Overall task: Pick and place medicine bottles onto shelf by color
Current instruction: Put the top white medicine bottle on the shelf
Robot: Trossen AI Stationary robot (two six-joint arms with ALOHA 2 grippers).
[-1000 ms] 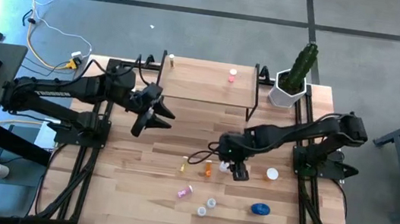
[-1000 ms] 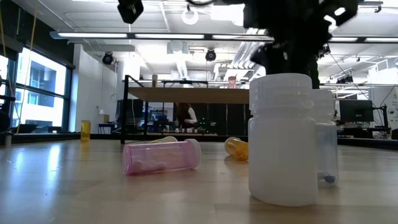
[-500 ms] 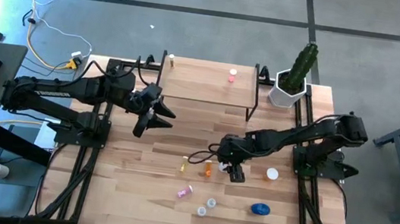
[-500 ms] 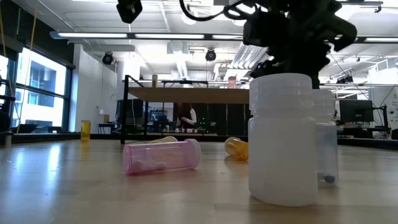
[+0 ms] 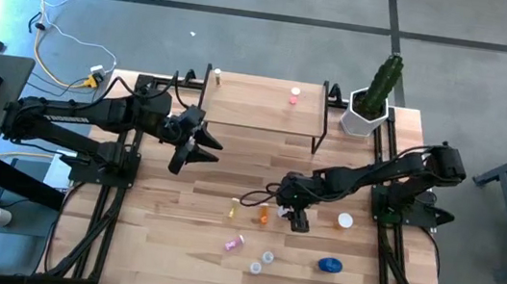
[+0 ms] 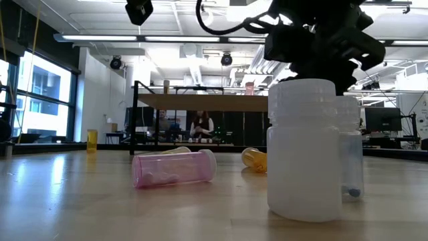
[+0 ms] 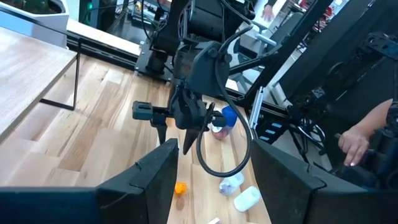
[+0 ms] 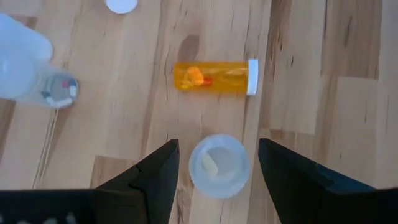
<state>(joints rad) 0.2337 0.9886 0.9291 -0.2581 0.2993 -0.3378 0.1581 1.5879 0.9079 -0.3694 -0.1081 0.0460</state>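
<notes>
The shelf (image 5: 258,102) stands at the worktop's (image 5: 176,220) far edge, and it already carries a yellowish bottle (image 5: 217,76) at its left end and a pink bottle (image 5: 294,95) toward its right end, set well apart, which reads as one spot per colour; the remaining medicine bottles lie loose on the near half of the worktop, among them an orange bottle (image 8: 214,77) on its side, a pink one (image 6: 175,167) also lying down, a white-capped bottle (image 8: 219,165) standing upright, and the blue jar (image 5: 330,264) near the right near corner; a cactus pot (image 5: 370,113) stands just beside the shelf's right end and has no part in the sorting. The right claw (image 8: 217,165) hangs above the middle of the worktop, pointing down, its fingers (image 8: 155,177) spread wide on either side of the white-capped bottle and holding nothing, so I judge it is lining up to take that bottle; whether the fingers touch it I cannot tell. The left claw (image 5: 197,145) waits over the left part of the worktop, near the shelf's left end, open and empty.
</notes>
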